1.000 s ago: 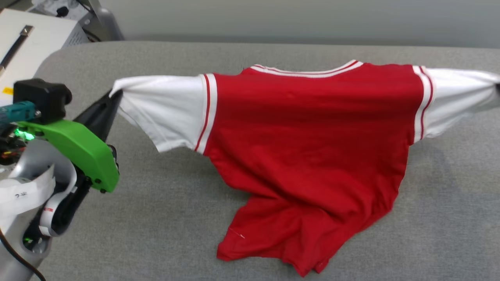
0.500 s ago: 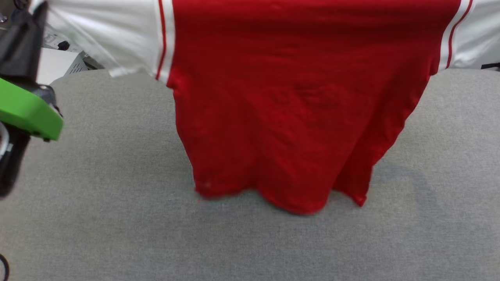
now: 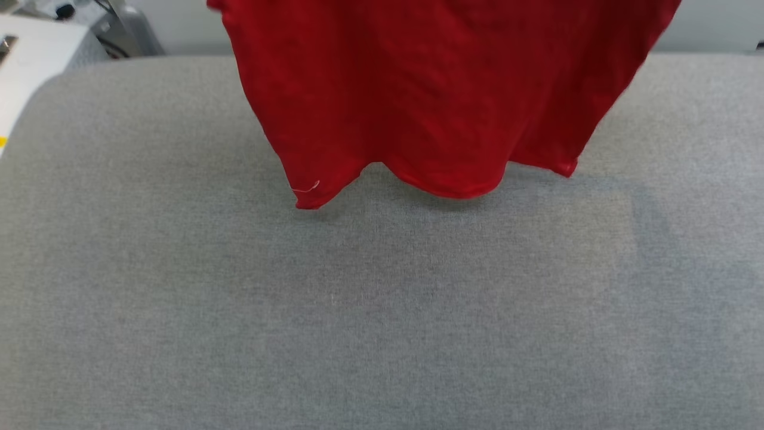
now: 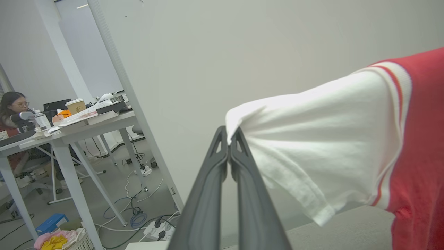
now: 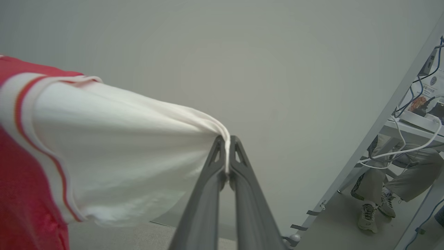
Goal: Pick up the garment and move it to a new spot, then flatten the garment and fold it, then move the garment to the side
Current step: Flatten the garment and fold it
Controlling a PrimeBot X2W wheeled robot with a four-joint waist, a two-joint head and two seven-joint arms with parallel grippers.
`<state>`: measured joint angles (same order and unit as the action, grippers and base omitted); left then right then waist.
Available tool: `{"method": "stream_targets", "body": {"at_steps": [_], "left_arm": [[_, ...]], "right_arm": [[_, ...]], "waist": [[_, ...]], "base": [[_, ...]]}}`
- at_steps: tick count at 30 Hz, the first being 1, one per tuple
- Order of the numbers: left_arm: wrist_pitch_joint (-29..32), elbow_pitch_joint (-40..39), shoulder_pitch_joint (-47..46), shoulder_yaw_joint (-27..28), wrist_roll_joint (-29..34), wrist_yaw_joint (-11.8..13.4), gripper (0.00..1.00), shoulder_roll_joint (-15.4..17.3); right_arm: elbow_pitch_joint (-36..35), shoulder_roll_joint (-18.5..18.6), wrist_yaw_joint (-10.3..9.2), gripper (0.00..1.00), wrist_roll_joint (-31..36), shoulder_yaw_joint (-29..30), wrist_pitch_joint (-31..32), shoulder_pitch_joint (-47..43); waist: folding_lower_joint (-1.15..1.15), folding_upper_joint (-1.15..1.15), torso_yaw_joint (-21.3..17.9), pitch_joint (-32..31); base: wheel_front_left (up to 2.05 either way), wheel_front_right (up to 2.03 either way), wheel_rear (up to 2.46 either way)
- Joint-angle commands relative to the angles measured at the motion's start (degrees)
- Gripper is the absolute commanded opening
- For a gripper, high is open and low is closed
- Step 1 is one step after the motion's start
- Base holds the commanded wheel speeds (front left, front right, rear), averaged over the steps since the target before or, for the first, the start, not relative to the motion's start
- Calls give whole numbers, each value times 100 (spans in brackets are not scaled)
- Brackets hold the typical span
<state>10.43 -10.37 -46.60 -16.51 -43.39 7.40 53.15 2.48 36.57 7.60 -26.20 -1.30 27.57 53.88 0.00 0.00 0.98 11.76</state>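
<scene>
The garment (image 3: pixel 430 89) hangs in the air over the grey padded table (image 3: pixel 382 310), with its red body and wavy bottom hem showing in the head view; the hem floats just above the cloth surface. My left gripper (image 4: pixel 229 133) is shut on the tip of one white sleeve (image 4: pixel 312 146). My right gripper (image 5: pixel 226 140) is shut on the tip of the other white sleeve (image 5: pixel 131 146). Both sleeves are pulled taut, with red-white striped trim where they join the red body. The lettering side is hidden.
A white box (image 3: pixel 30 65) and grey equipment stand past the table's far left corner. A pale wall rises behind the table. A person (image 4: pixel 14 107) sits at a desk off to one side, and legs in sneakers (image 5: pixel 371 211) show beside another desk.
The garment has risen from draping on the table to hanging free above it. The sleeves and my left arm have left the head view, which has shifted.
</scene>
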Motion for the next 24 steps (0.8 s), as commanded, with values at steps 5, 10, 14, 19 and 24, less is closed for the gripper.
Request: {"method": "stream_targets", "body": {"at_steps": [5,10,14,19,24], "left_arm": [[128,727,-1152,-153,206,-396,0,12],[108,1658,-2460,-383,562,-834,0,-199],[-24,2324,-3417,-576,884,-1060,0,-467],[-402,3098,-4412,-750,1205,-1206,0,-842],[-861,3851,-4899,-928,1347,-1301,0,-1220]], "right_arm": [[693,-39,-11,0,189,-173,-325,1121],[1489,-182,-11,0,398,-362,-709,2204],[2158,-355,-11,0,621,-391,-1108,2989],[2943,-601,-11,0,956,-262,-1738,3766],[3638,-879,-11,0,1265,-170,-2310,4153]], "waist": [[0,0,-115,1142],[0,0,-168,1766],[0,0,-183,2108],[0,0,-192,2377],[0,0,-151,2508]], "base": [[0,0,0],[0,0,0],[0,0,0],[0,0,0],[0,0,0]]}}
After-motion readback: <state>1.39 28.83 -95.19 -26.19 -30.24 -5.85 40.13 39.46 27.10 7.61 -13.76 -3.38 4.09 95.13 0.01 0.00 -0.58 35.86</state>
